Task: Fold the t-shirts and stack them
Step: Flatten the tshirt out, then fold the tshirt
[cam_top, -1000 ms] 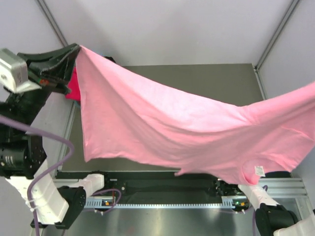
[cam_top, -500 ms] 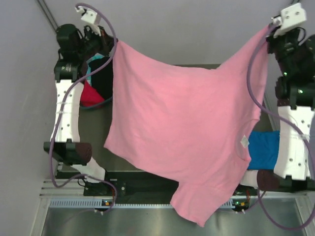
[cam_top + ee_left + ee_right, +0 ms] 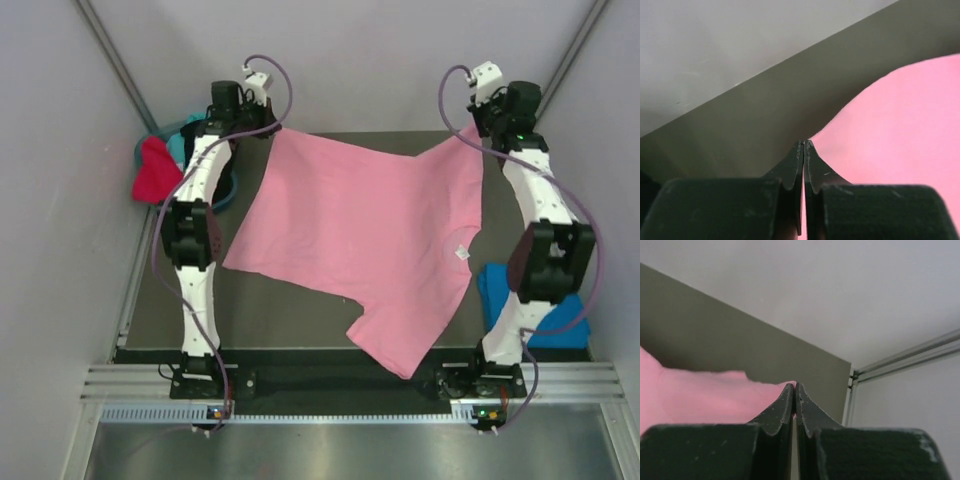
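Note:
The light pink t-shirt (image 3: 360, 225) is held stretched out over the dark table, its white neck tag (image 3: 463, 254) at the right and one sleeve pointing to the near edge. My left gripper (image 3: 272, 130) is shut on its far left corner, and pink cloth (image 3: 900, 130) shows beside the closed fingertips (image 3: 804, 145). My right gripper (image 3: 478, 128) is shut on the far right corner, with pink cloth (image 3: 705, 395) at its tips (image 3: 794, 386). A bright blue t-shirt (image 3: 530, 300) lies at the right edge. Red (image 3: 153, 170) and teal (image 3: 178, 150) shirts lie in a heap at the far left.
The table's far edge meets a grey wall (image 3: 360, 60) just behind both grippers. Metal frame posts (image 3: 565, 75) stand at the corners. A rail (image 3: 330, 410) runs along the near edge by the arm bases.
Both arms have swung the pink shirt from hanging high in the air down and back. It is now stretched out over the table, still held in the air at its two far corners.

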`<act>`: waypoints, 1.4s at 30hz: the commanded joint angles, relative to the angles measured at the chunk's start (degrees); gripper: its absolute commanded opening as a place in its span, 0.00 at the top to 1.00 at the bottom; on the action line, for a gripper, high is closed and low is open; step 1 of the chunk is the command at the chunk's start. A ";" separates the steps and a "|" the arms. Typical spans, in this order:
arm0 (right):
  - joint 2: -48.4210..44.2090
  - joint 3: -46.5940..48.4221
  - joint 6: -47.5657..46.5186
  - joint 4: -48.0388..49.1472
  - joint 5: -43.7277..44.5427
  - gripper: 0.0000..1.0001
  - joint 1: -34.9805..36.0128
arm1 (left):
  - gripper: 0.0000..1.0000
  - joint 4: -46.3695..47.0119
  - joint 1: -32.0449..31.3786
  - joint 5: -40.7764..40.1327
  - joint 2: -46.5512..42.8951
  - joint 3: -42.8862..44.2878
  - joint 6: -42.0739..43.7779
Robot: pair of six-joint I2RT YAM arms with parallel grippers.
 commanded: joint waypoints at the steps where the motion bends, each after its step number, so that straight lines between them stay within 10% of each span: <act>1: 8.79 9.19 -2.14 4.40 3.99 1.00 0.52 | 1.00 7.44 -0.72 -3.01 4.77 4.34 2.96; 25: 33.06 30.83 -2.14 13.19 14.89 1.00 1.84 | 1.00 35.12 -2.91 -17.51 22.63 11.19 0.85; 42: 32.11 27.95 -8.74 5.46 15.51 1.00 1.66 | 1.00 30.66 -3.09 -13.04 17.98 8.38 1.11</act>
